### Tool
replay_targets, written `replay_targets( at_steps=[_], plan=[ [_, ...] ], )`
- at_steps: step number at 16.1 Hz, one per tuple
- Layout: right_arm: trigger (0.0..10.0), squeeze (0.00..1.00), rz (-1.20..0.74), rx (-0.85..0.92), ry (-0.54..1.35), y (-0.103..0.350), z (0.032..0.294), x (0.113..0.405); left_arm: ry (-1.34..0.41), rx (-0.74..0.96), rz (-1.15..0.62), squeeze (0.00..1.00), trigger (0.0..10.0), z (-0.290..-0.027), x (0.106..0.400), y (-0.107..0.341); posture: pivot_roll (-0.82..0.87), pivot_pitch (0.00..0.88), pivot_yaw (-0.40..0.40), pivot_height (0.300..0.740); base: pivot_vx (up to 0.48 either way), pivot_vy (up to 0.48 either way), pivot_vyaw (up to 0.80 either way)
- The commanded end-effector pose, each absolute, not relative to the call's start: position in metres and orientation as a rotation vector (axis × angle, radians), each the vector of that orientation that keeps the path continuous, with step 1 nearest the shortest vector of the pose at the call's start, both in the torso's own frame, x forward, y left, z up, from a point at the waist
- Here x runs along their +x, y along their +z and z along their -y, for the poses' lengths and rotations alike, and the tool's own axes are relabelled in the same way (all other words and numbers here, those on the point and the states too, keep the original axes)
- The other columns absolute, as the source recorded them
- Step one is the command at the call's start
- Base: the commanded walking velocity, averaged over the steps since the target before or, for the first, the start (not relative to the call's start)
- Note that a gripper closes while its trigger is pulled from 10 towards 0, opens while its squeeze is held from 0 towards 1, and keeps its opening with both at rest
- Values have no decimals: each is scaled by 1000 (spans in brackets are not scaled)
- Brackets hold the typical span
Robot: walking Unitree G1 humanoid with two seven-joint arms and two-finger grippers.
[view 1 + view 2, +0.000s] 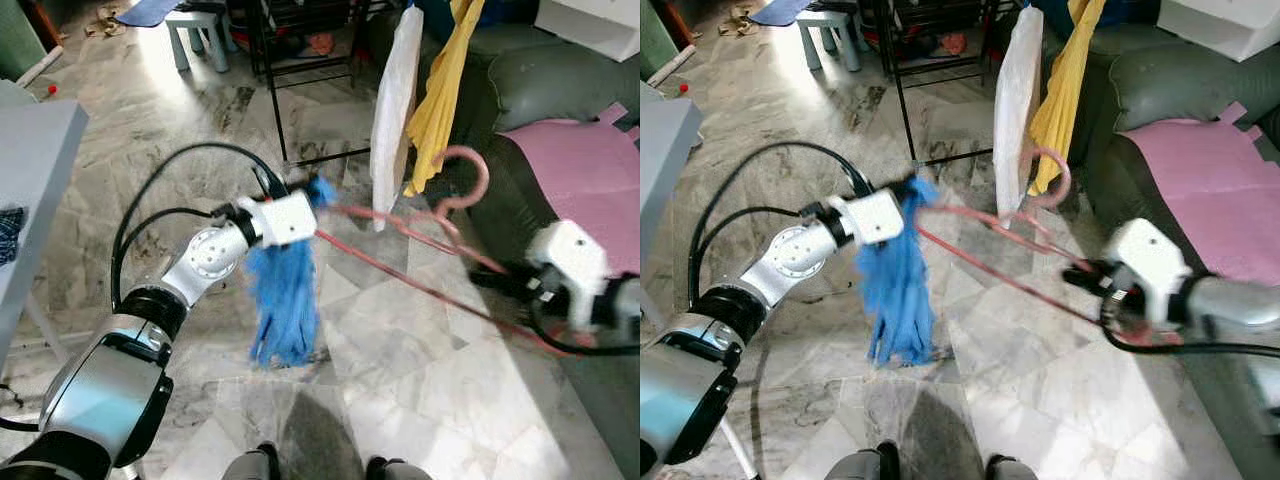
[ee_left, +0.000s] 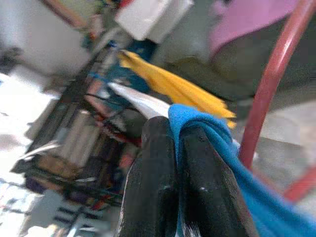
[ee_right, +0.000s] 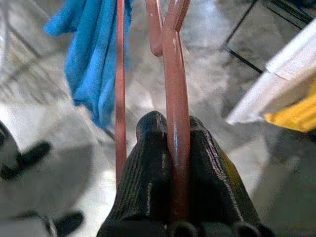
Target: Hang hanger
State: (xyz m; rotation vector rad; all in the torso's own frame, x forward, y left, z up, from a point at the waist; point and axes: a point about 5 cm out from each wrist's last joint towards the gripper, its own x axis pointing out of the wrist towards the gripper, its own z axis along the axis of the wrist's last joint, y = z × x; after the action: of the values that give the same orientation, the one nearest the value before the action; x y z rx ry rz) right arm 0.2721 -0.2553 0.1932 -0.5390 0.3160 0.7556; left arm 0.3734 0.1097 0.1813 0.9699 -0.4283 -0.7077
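Right gripper [image 3: 170, 133] clamps the thin red plastic hanger [image 1: 420, 270] mid-air; left gripper [image 2: 180, 143] pinches the blue cloth [image 1: 285, 300] draped on it. White [image 1: 393, 110] and yellow garments [image 1: 440, 90] hang just beyond, dark sofa [image 1: 540, 90] alongside.

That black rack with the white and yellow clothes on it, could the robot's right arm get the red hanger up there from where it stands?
Probably not yet. The right end effector grips the red hanger low, short of the black rack, while the left end effector holds the blue cloth draped on it.
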Motion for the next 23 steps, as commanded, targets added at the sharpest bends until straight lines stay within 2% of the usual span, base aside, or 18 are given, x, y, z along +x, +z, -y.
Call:
replay_targets(
  at_steps=[1,2,3,5,7,9,10,11,12,13,17,21,23],
  plan=[
    [10000,0,-323,-565,781,190,254,270,-730,974,447,0,10000,-109,373,185,-131,168,63,740,0,0,0],
    [10000,0,-258,-546,712,193,253,277,-676,865,395,0,10000,-109,377,183,-134,160,76,740,0,0,0],
    [10000,0,-258,-546,712,193,253,277,-676,865,395,0,10000,-109,377,183,-134,160,76,740,0,0,0],
    [10000,0,-210,-506,684,178,235,277,-667,455,263,0,10000,-88,377,170,-143,145,95,740,0,0,0],
    [10000,0,-257,-522,747,162,228,266,-743,292,247,0,10000,-72,371,166,-152,135,100,740,0,0,0],
    [10000,0,-278,-523,792,163,230,260,-798,380,260,0,10000,-72,368,162,-162,123,102,740,0,0,0],
    [10000,0,-264,-564,737,170,239,267,-761,467,235,0,10000,-80,371,159,-168,117,103,740,0,0,0],
    [10000,0,-257,-575,695,171,242,271,-741,480,216,0,10000,-82,373,159,-168,117,103,740,0,0,0],
    [10000,0,-213,-567,593,171,243,281,-690,374,188,0,10000,-86,376,160,-172,106,102,740,0,0,0],
    [10000,0,-199,-551,558,170,241,284,-679,346,189,0,10000,-86,376,160,-172,103,102,740,0,0,0],
    [10000,0,-139,-383,564,143,192,282,-579,172,163,0,10000,-88,366,140,-164,78,84,740,0,0,0],
    [10000,0,-135,-311,511,126,163,283,-559,110,145,0,10000,-85,359,131,-156,66,67,740,0,0,0],
    [10000,0,-134,-309,516,125,159,283,-565,109,159,0,10000,-82,360,135,-155,66,66,740,0,0,0]
  ],
)
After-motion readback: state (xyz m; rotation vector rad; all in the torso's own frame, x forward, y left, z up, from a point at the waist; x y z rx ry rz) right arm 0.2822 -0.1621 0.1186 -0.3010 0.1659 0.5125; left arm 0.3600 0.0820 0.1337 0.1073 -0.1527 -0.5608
